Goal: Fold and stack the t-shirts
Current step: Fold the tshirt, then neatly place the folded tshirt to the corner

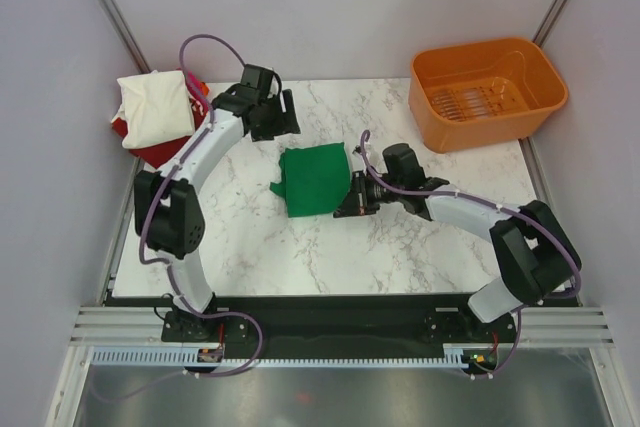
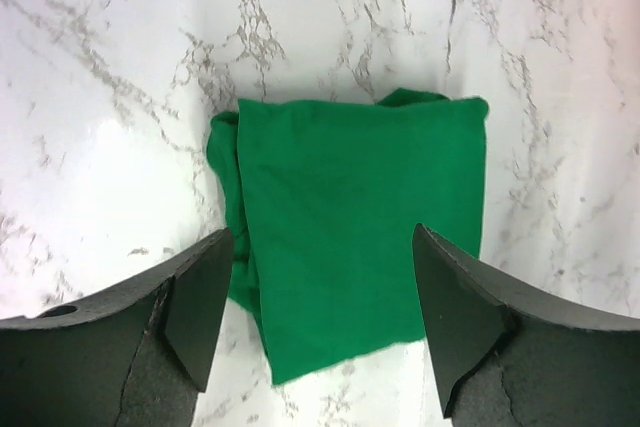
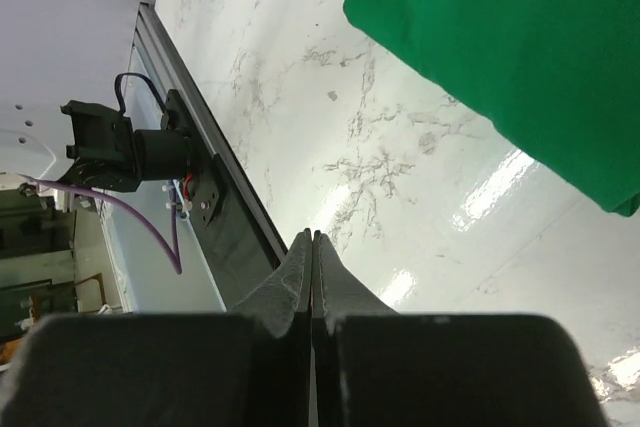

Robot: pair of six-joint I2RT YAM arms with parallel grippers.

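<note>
Lying folded on the marble surface: green tee. Left fingers apart, empty, near its far side. Right fingers pressed together just beside its right edge. Cream-white and red shirts piled well left.

Top view: bright, even, diffuse light from overhead, with only faint soft shadows on the marble surface. Sharp edge to edge, colours clean.
Left wrist view: grey veins show clearly on the left side of the surface. The green t-shirt is well exposed, though its weave isn't resolved. The left gripper fingers are near-black with little detail.
Right wrist view: hard specular patches on the surface beside the t-shirt's edge. The right gripper fingers are dark and soft, too close to the lens.
</note>
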